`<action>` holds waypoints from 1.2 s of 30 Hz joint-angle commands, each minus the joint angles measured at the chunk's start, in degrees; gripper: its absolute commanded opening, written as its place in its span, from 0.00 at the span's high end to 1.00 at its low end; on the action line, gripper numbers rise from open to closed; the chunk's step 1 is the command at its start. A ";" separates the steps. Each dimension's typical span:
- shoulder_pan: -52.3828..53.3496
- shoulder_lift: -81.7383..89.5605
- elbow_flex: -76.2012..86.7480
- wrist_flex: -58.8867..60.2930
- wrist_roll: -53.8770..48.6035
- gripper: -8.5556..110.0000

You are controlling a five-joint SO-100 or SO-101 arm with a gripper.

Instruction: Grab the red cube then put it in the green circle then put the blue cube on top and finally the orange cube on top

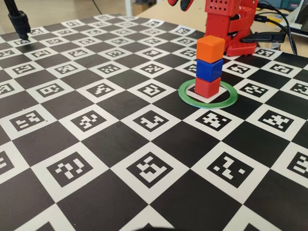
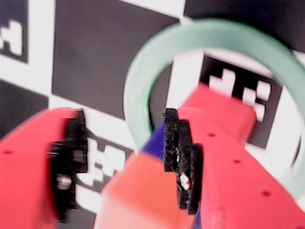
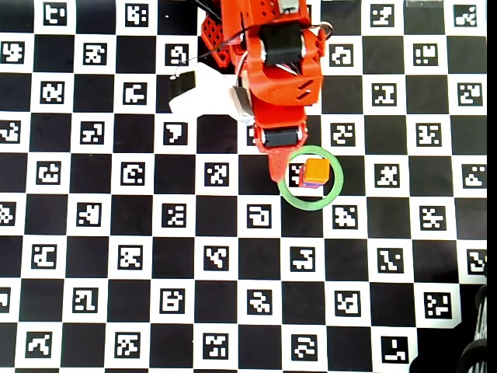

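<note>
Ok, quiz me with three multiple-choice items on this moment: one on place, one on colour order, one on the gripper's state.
1. Where does the stack stand?
A. inside the green circle
B. outside it
C. on the arm's base

2. Colour order, bottom to top?
A. blue, red, orange
B. red, blue, orange
C. orange, blue, red

3. The gripper is:
A. shut on a cube
B. open, holding nothing
C. out of view

Key: 1 A, the red cube sits within the green circle. 2 B, the blue cube is in the middle and the orange cube on top. 3 B, the gripper shows a gap between its fingers.
</note>
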 commanded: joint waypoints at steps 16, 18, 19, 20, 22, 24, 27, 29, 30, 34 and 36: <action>4.22 19.25 21.18 -16.88 -25.40 0.98; 4.31 21.45 24.08 -18.46 -29.53 0.98; 4.31 22.50 25.58 -18.90 -31.20 0.98; 4.31 23.73 26.98 -18.98 -33.22 0.98; 4.31 26.37 30.85 -20.92 -37.53 0.98; 4.48 29.09 34.80 -23.20 -41.31 0.98; 4.57 31.99 39.02 -25.31 -45.70 0.98; 4.57 33.13 41.13 -26.28 -48.16 0.98; 4.57 33.84 42.28 -26.89 -48.87 0.98; 4.04 37.79 46.67 -27.42 -52.38 0.98; 3.78 40.25 49.83 -28.04 -55.20 0.98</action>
